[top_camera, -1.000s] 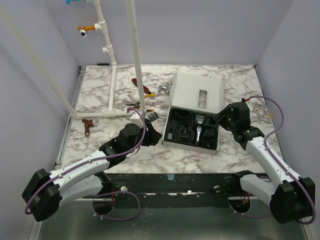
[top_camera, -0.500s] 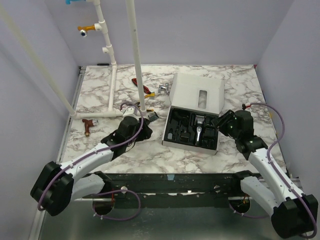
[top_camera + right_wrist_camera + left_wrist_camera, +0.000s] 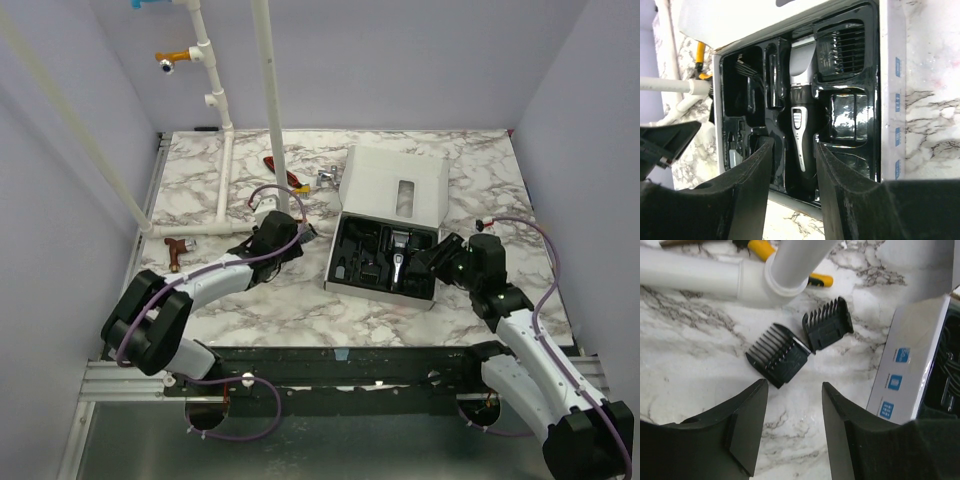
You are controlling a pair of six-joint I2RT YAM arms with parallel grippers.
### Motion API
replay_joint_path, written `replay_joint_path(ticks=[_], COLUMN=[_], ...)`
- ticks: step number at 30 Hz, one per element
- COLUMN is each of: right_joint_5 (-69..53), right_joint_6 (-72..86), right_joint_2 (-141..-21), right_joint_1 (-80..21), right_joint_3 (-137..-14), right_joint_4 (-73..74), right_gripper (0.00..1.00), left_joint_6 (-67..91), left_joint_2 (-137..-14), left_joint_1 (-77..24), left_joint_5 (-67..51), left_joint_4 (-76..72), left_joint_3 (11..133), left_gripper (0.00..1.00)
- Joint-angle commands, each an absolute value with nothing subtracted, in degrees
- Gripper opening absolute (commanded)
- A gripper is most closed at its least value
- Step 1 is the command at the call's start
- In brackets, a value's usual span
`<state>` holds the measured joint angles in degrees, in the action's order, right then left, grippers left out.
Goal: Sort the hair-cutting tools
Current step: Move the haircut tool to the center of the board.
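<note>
My left gripper stands open, empty, before the nearer comb; my right gripper gapes empty over the clipper.

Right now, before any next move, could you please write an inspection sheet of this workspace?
Surface: marbled table top.
Job's things: near comb guard and far comb guard on the table; clipper lying in the open box.
Clutter: yellow-handled tool, red-handled tool, brown T-piece, white pipe frame.
Grippers: left gripper open above the guards; right gripper open over the clipper.
Cables: purple cables along both arms.
Surroundings: lilac walls.
</note>
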<state>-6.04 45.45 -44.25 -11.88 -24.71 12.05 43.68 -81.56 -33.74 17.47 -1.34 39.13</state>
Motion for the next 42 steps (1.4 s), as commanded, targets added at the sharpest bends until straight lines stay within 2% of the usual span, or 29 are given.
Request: replay_joint_path(ticks=[1,9,16,28,37,42], right_joint_5=[-9.2,-10.7,-11.0,-10.9,-11.4,-11.7], right_joint_6=[44.5,44.5,44.4,44.5,44.6,44.7], right_joint_2=[-41.4,-40.5,-40.9,-42.2,-41.6,-40.7], right_joint_1=[-11.6,-11.6,-11.6,-11.6,-11.6,-11.6], right_joint_3=[-23.5,-24.1,-24.8,-24.8,-25.0,-24.9], right_joint_4=[10.2,10.7,11.1,10.2,10.3,10.9], right_gripper=[0.44,0.43,0.42,0.42,0.42,0.41], left_joint_6=[39.6,38.5,39.6,41.3,41.6,43.0], left_joint_2=[-86.4,-95.0,-98.1,-92.8,-84.4,-79.9], left_joint_1=[-33.5,-33.3,-33.3,-34.7,-40.3,-45.8], left_joint_5=[23.6,23.9,21.7,16.3,14.3,17.3], left_joint_4=[-2.2,4.8,7.6,3.9,3.4,6.0], left_joint_3=[44.6,53.1,54.8,43.5,35.2,30.6], left_gripper=[0.47,0.26,0.24,0.22,0.20,0.19])
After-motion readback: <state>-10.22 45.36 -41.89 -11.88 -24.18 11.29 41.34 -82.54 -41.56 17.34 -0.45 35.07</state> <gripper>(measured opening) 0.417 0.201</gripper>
